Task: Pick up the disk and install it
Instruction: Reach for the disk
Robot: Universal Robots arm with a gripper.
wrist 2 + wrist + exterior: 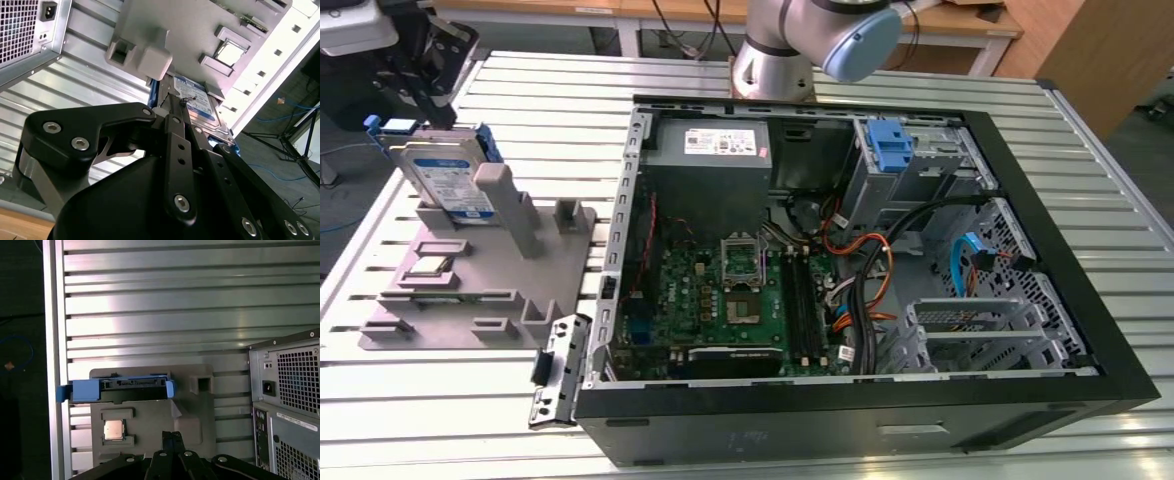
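The disk (447,175) is a silver drive with a white-and-blue label and blue side rails. It stands on edge in a slot of the grey fixture (467,300) at the exterior view's left. My gripper (435,115) hangs just above the disk's top edge. In the first wrist view the disk (120,390) shows edge-on with its blue rails, and the gripper (172,436) has its fingers together with nothing between them. In the second wrist view the gripper (175,100) points at the disk (202,102).
An open black computer case (854,425) lies on the slatted metal table (1067,150), with a green motherboard (720,300), a grey power supply (720,150), an upright blue latch (890,148) and a metal drive cage (974,330). The arm's base (774,70) stands behind the case.
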